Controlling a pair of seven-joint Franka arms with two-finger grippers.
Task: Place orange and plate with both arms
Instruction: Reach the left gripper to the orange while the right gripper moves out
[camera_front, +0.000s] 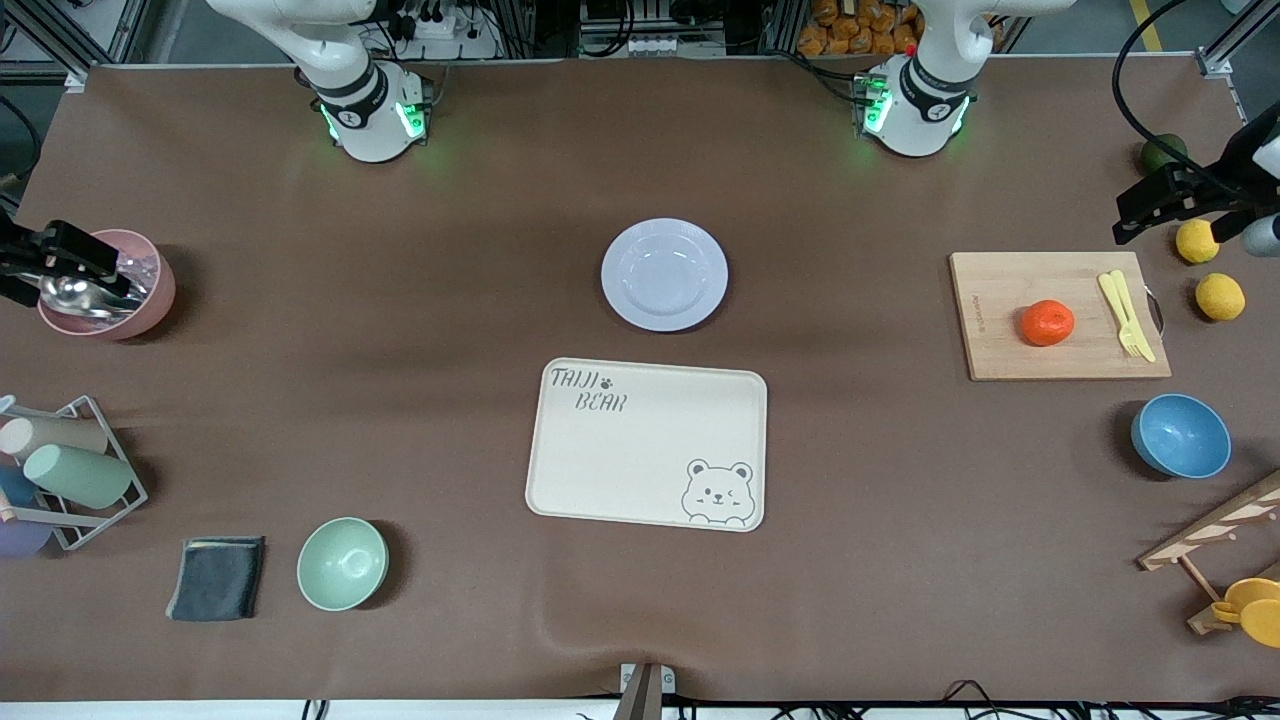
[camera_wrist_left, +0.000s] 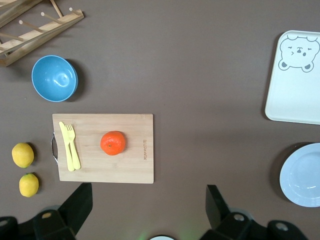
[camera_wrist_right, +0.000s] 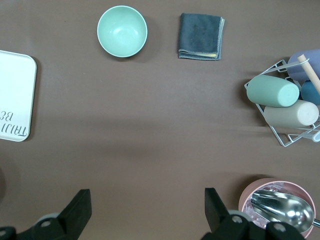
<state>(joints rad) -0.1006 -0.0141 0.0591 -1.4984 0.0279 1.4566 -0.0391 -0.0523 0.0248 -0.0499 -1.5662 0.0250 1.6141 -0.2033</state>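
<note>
The small round red-orange orange (camera_front: 1047, 323) sits on the bamboo cutting board (camera_front: 1010, 345), no long axis evident. The round pale lavender plate (camera_front: 664, 274) lies flat mid-desk, beside the cream bear tray (camera_front: 640, 450). Left gripper (camera_wrist_left: 145, 205) hovers over the board's edge, fingers wide, empty. Right gripper (camera_wrist_right: 145, 207) waits beside the pink bowl (camera_wrist_right: 250, 192), fingers wide, empty.

Orange (camera_front: 1047, 323): small, round, bright red-orange, slightly flattened; resting free on a wooden cutting board (camera_front: 1058, 315) toward the left arm's end of the table, beside a yellow fork (camera_front: 1127, 314). Plate (camera_front: 664, 274): round, pale lavender-white, shallow, upright, empty; lying mid-table, just farther from the front camera than the cream tray (camera_front: 646, 442).
</note>
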